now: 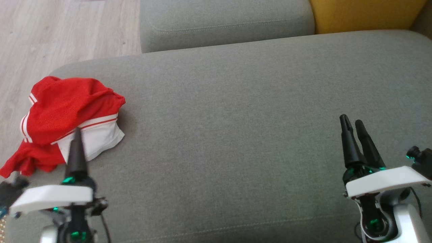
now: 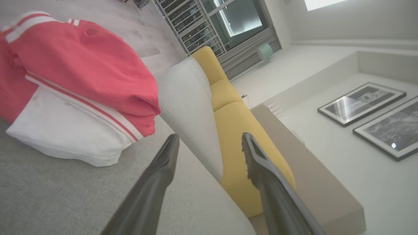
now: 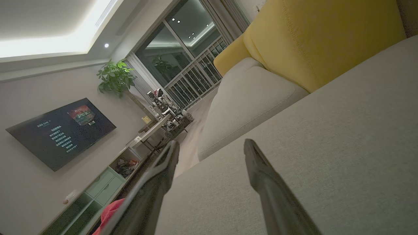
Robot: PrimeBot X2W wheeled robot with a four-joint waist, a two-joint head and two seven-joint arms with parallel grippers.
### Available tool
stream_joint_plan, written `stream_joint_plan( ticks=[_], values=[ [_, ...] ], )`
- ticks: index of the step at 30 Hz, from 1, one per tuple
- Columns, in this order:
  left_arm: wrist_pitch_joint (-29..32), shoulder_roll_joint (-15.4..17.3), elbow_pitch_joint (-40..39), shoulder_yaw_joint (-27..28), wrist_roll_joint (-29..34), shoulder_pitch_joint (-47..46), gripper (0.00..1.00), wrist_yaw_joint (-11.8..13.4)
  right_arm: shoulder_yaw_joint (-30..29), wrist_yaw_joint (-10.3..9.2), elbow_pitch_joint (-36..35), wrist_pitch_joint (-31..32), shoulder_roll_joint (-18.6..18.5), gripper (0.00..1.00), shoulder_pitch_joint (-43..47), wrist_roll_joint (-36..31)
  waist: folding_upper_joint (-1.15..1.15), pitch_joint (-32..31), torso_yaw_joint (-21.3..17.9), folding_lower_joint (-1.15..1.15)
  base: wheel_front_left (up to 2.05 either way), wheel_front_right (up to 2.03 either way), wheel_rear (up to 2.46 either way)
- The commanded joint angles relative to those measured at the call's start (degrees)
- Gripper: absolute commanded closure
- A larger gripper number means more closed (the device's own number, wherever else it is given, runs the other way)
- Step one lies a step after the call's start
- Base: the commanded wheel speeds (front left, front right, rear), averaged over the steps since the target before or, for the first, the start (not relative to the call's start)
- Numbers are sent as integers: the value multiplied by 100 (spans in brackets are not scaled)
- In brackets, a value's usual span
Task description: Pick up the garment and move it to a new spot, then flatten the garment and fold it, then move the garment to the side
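Observation:
The garment (image 1: 67, 118) is a red piece with white panels and stripes, bunched in a heap at the left end of the grey sofa seat (image 1: 236, 135), part of it hanging over the seat's left edge. My left gripper (image 1: 77, 135) hovers just in front of the heap, its fingers edge-on in the head view. In the left wrist view this gripper (image 2: 210, 140) is open and empty, with the garment (image 2: 78, 85) up and to the left of its fingertips. My right gripper (image 1: 351, 123) stands open and empty over the seat's right part, far from the garment. A red scrap of the garment (image 3: 109, 212) peeks in at the lower left of the right wrist view.
A grey cushion (image 1: 226, 20) and a yellow cushion (image 1: 364, 15) stand behind the seat. Pale wood floor (image 1: 50, 37) lies off the seat's left end. The wide middle of the seat between my grippers is bare fabric.

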Motion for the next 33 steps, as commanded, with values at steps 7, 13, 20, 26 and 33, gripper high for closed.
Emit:
stream_joint_plan(
  ticks=[7,13,20,26,33],
  values=[
    [-174,77,-471,-457,1277,-217,0,11,242,0,-330,-195,-164,0,-287,-875,0,3,-17,0,0,0,0],
    [-258,115,-607,-753,2106,-239,0,105,341,-1,-478,-279,-169,0,-259,-1366,0,12,-46,0,0,0,0],
    [-375,539,-637,-1463,3000,-302,0,668,405,-1,-616,-398,-123,0,-219,-2038,0,13,-86,0,0,0,0],
    [-476,855,-486,-2042,3368,-341,0,1204,360,-1,-411,-499,-56,0,-143,-2465,0,-32,-104,0,0,0,0],
    [-593,1068,-283,-2514,3738,-389,0,1654,380,-1,-369,-617,-37,0,-98,-2861,0,-87,-102,0,0,0,0]
  ],
)
